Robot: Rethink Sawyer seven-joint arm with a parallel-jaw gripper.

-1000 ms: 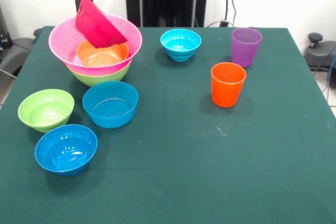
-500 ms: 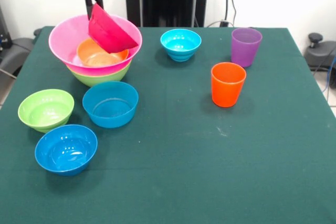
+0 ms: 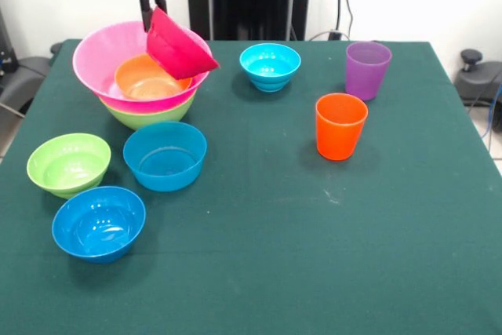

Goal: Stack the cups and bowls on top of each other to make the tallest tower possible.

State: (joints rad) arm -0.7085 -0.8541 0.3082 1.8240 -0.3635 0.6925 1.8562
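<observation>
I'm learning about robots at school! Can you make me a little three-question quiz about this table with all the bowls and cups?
1. True or false: the gripper holds a tilted red bowl over the big pink bowl.
2. Which cup stands closer to the camera in the front view? A) the orange cup B) the purple cup
3. Fill in: the bowl resting inside the big pink bowl is ______.

Key
1. True.
2. A, the orange cup.
3. Orange; the orange bowl sits in the pink one, which rests on a green bowl.
</observation>
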